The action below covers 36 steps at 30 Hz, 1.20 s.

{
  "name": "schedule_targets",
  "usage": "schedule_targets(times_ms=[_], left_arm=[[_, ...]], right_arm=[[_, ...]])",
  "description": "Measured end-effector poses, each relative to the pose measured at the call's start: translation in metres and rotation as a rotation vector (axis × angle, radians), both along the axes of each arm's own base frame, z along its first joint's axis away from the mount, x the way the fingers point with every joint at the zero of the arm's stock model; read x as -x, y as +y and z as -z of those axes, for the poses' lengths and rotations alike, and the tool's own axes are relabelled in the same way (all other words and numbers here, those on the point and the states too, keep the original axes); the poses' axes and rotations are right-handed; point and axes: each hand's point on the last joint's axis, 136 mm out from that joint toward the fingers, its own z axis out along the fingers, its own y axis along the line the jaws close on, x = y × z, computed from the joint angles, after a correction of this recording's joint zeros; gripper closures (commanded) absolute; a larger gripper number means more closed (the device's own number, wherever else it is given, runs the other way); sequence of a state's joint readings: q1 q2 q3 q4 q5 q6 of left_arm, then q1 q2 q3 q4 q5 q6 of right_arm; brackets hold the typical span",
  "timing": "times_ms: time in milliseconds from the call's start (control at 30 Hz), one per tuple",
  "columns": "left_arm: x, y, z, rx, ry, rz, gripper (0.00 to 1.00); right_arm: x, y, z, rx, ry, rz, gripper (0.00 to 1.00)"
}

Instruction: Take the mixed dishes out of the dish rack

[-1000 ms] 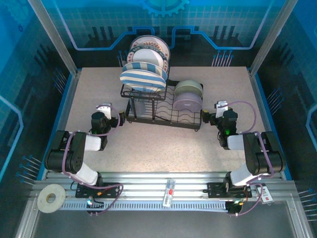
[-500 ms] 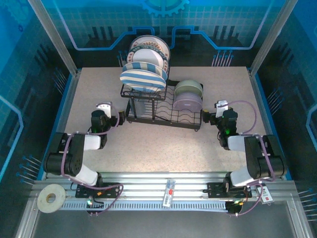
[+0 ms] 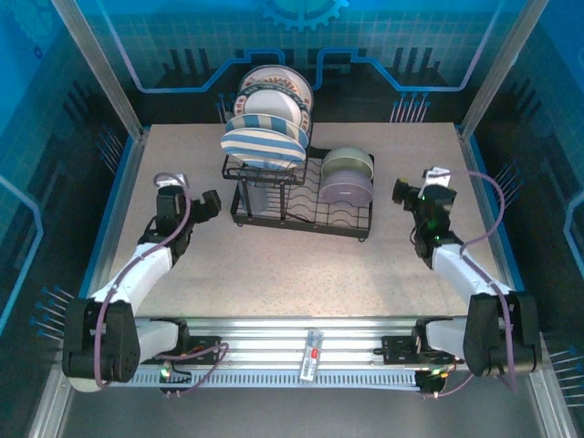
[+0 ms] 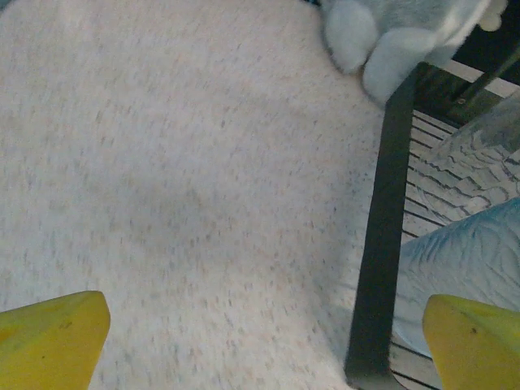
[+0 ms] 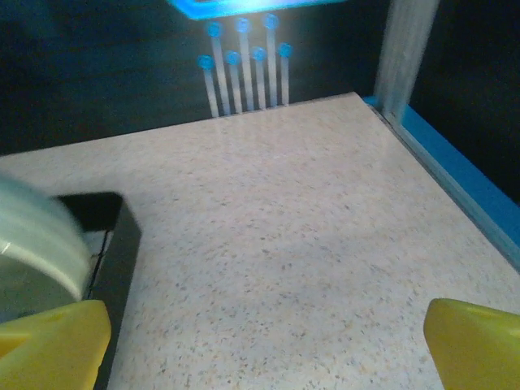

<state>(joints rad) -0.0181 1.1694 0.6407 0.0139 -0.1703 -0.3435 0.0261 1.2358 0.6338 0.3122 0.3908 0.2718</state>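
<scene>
Left end effector (image 3: 208, 204): fingers spread wide apart, nothing between them, touching nothing. It hovers just off the left end of the dish rack (image 3: 301, 224). In its wrist view (image 4: 262, 341), the yellow fingertips (image 4: 49, 337) straddle the rack's black side bar (image 4: 382, 227) from above, with bare table (image 4: 162, 162) under the left tip.

Right end effector (image 3: 402, 192): also fully apart, empty, no contact. It sits just off the rack's right end. In its wrist view (image 5: 264, 341), the rack's black corner (image 5: 118, 236) is at lower left, with a blurred pale bowl rim (image 5: 36, 236) beside it; which bowl, cannot tell.

Dish rack: black wire, mid-table (image 3: 274, 274), partly loaded.
- Raised tier at its left end: blue-and-white striped plates (image 3: 265, 146) standing on edge, with the white plate with orange-patterned rim (image 3: 274, 78) behind them.
- Lower tray, right end: pale green bowl (image 3: 349, 162) and lavender bowl (image 3: 345, 192), both on edge, the lavender nearer.
- Inside the left bar: clear ribbed tumbler (image 4: 479, 154), partly seen.
- Grey-and-white dog figurine (image 4: 406, 32) at the rack's far left corner.
</scene>
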Motion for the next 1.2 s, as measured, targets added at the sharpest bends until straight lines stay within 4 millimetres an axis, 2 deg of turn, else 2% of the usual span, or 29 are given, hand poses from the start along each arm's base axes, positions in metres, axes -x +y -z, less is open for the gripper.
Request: schedule_targets(times_ms=[100, 200, 300, 367, 433, 633, 900, 1033, 1200], left_arm=[[0.009, -0.006, 0.002, 0.123, 0.060, -0.048, 0.00], [0.017, -0.018, 0.012, 0.240, 0.150, -0.069, 0.01], [0.018, -0.033, 0.024, 0.318, 0.250, -0.055, 0.01], [0.015, -0.043, 0.028, 0.356, 0.313, -0.038, 0.02], [0.011, -0.052, 0.030, 0.379, 0.361, -0.018, 0.06], [-0.003, -0.070, 0.037, 0.436, 0.463, 0.001, 0.22], [-0.012, -0.076, 0.060, 0.452, 0.591, -0.026, 0.35], [-0.021, -0.081, 0.063, 0.452, 0.611, -0.021, 0.44], [-0.022, -0.082, 0.072, 0.456, 0.647, -0.040, 0.56]], right_arm=[[-0.007, -0.015, 0.003, -0.112, 0.074, 0.084, 0.00], [-0.008, -0.020, 0.021, -0.216, 0.163, 0.102, 0.00], [-0.001, -0.007, 0.043, -0.290, 0.247, 0.079, 0.02], [0.004, 0.002, 0.051, -0.323, 0.283, 0.059, 0.08], [0.005, 0.010, 0.056, -0.357, 0.307, 0.027, 0.15], [0.012, 0.034, 0.082, -0.421, 0.418, -0.048, 0.17], [0.015, 0.043, 0.083, -0.435, 0.438, -0.086, 0.14], [0.016, 0.045, 0.078, -0.425, 0.430, -0.108, 0.14], [0.017, 0.049, 0.070, -0.413, 0.415, -0.129, 0.14]])
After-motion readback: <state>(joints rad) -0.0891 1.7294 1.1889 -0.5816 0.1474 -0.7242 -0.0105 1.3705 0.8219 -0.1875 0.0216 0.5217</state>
